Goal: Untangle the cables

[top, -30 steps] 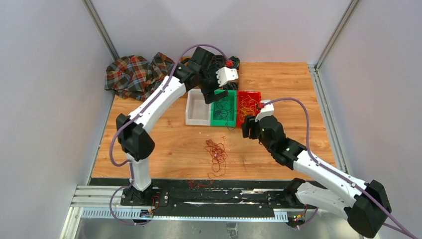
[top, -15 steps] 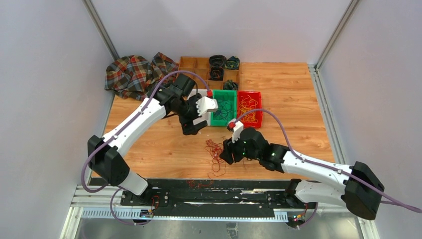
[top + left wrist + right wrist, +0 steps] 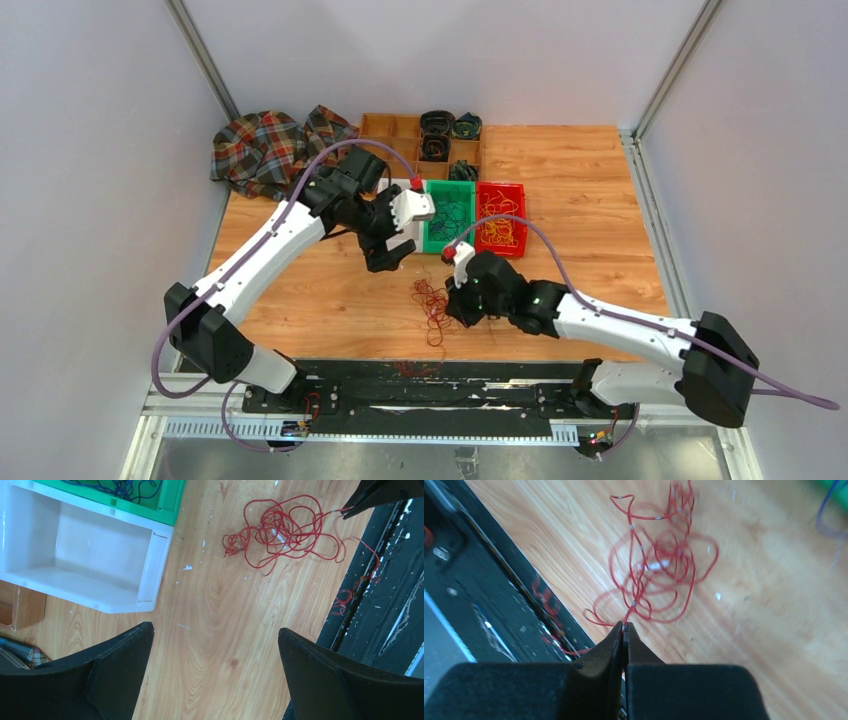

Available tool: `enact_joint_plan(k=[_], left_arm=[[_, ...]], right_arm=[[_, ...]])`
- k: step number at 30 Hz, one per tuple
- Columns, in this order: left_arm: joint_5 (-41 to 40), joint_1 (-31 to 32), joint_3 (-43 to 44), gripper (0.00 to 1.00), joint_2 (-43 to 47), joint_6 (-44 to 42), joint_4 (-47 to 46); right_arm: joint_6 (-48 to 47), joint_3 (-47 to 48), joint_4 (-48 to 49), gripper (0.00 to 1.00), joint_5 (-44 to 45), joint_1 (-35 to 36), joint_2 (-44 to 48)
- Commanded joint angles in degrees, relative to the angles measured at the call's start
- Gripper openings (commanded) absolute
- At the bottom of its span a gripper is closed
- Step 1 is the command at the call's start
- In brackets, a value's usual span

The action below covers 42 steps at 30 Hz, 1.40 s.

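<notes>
— Where's the tangle, from where you stand?

— The red cables (image 3: 433, 305) lie in a loose knot on the worktop (image 3: 560, 160), near its front edge and in front of the green tray (image 3: 455, 184). From above, the right pincer (image 3: 453, 308) sits at the knot's right side, but its black body hides the tips.

— And its own wrist camera?

— That settles it. The tips are pressed together on one thin strand at the near edge of the knot, and the strand runs up from them into the loops. Further out that view is blurred.

— The other arm?

— The left pincer (image 3: 215, 632) hangs spread wide over bare wood. Its camera has the knot beyond it, well apart. To the left it shows the white tray (image 3: 155, 565), which the arm mostly covers in the overhead view. It also shows a stray red strand (image 3: 345, 602) on the black rail (image 3: 385, 590) at the front, only a faint smudge from above.

— Any other cables?

— Only the overhead view shows them whole. There are dark blue cables (image 3: 452, 213) in the green tray and yellow cables (image 3: 498, 230) in the red tray (image 3: 500, 186) beside it. A plaid cloth (image 3: 268, 150) lies at the far left corner.
</notes>
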State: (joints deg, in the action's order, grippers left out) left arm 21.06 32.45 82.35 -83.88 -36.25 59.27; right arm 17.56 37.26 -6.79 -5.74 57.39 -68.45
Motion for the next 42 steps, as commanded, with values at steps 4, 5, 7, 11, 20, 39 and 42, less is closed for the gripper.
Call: enact_joint_plan(k=[4, 5, 7, 11, 20, 39, 42], left_arm=[[5.3, 0.1, -0.5, 1.00, 6.3, -2.6, -0.4], [6.4, 0.1, -0.6, 1.00, 7.4, -3.5, -0.4], [9.0, 0.1, -0.5, 1.00, 9.3, -5.2, -0.2], [11.5, 0.1, 1.1, 0.99, 9.9, -6.2, 2.4], [10.9, 0.1, 4.1, 0.99, 10.8, -9.0, 2.6], [6.0, -20.6, 6.6, 0.98, 11.2, 22.4, -13.4], [4.4, -26.2, 4.7, 0.98, 12.1, 29.0, -18.2]], right_arm=[[-7.0, 12.9, -1.0, 0.01, 0.9, -1.1, 3.7], [-7.8, 14.0, -0.8, 0.01, -0.2, -1.3, 3.4], [-9.4, 16.2, -0.7, 0.01, -2.3, -1.4, 2.4], [-12.0, 19.2, -0.6, 0.01, -4.0, -1.4, 0.3], [-11.9, 21.6, 2.3, 0.01, -8.0, -2.0, -3.5], [-6.8, 31.0, 11.9, 0.01, 1.8, -10.8, -9.6], [-9.6, 35.5, 12.3, 0.01, 5.5, -11.1, -13.5]])
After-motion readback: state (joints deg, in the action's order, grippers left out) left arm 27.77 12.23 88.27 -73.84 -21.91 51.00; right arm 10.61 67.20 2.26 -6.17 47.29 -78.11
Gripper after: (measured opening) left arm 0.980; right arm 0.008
